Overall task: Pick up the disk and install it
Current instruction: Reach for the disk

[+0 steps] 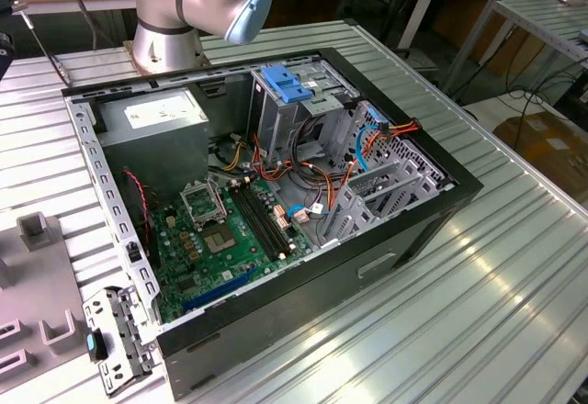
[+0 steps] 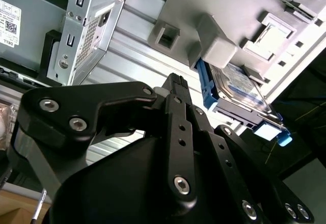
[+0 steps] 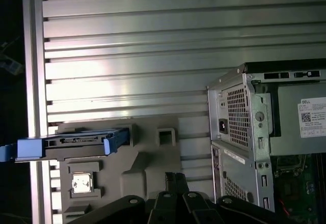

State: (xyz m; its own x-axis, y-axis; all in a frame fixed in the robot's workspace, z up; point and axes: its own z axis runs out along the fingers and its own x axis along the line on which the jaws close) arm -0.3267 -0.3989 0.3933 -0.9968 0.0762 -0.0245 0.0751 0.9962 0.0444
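Second wrist view: gripper (image 2: 175, 79) clenched, empty, near the disk (image 2: 238, 84) slotted on edge in a grey holder (image 2: 214, 46) on the surface (image 2: 137, 56), outside the computer case (image 2: 86, 25); likely rigid, weighty, shock-sensitive, best gripped across its blue carrier (image 2: 205, 89).

Exterior view: high, angled down on computer case (image 1: 386, 257); both wrist views look past tool (image 2: 175, 81) (image 3: 174, 177), sharing disk (image 2: 238, 85) (image 3: 74, 143) and case corner.

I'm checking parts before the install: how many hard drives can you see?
1. The disk sits in the grey fixture on the table, outside the computer case. Others could be hidden inside the case.
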